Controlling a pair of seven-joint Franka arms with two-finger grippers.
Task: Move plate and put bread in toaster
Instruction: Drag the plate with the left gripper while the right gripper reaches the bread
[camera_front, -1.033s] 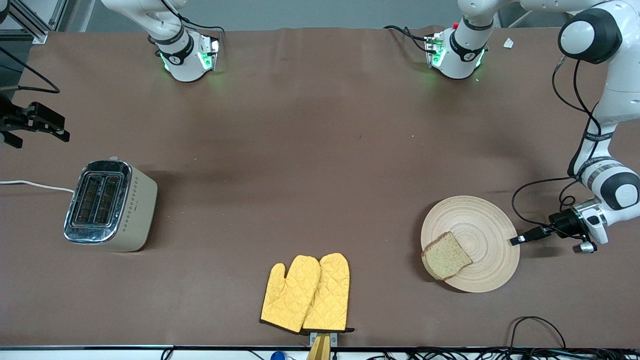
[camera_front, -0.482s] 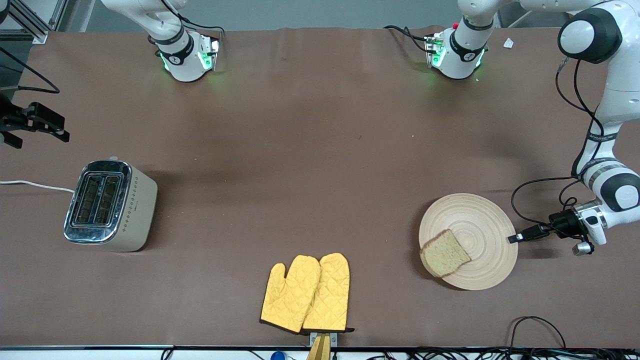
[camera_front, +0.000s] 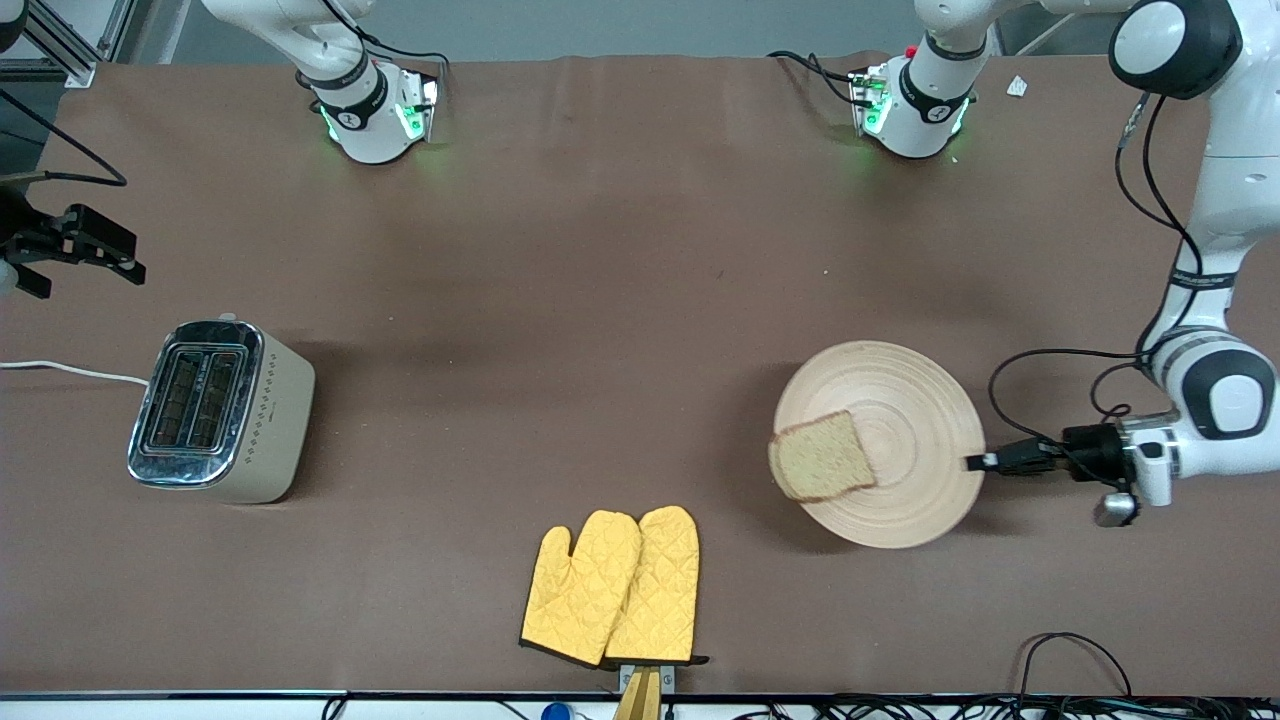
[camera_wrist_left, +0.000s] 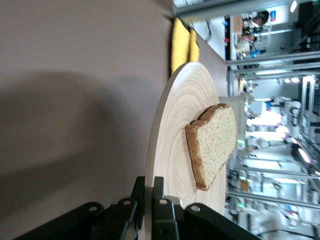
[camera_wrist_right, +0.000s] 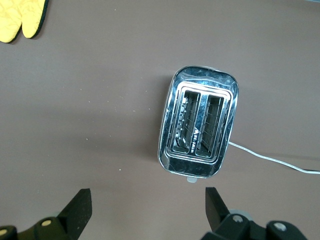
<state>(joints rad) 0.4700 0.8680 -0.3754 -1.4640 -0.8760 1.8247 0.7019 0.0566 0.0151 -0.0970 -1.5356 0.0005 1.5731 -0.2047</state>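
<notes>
The right gripper is cut off by the front view's edge, as is the toaster's cord.

The plate, in the right half of the front view, looks like pale wood with fine concentric ring grain and a matt, smooth face. On it the bread has a rough, porous cream crumb and a darker crust. At the left of that view the toaster has a glossy chrome top that mirrors light, while its cream sides look like matt plastic with a small diamond pattern; its cord is smooth and white. The oven mitts, lower centre, are quilted yellow cloth with dark trim. The table is covered in a matt brown sheet, faintly creased.
</notes>
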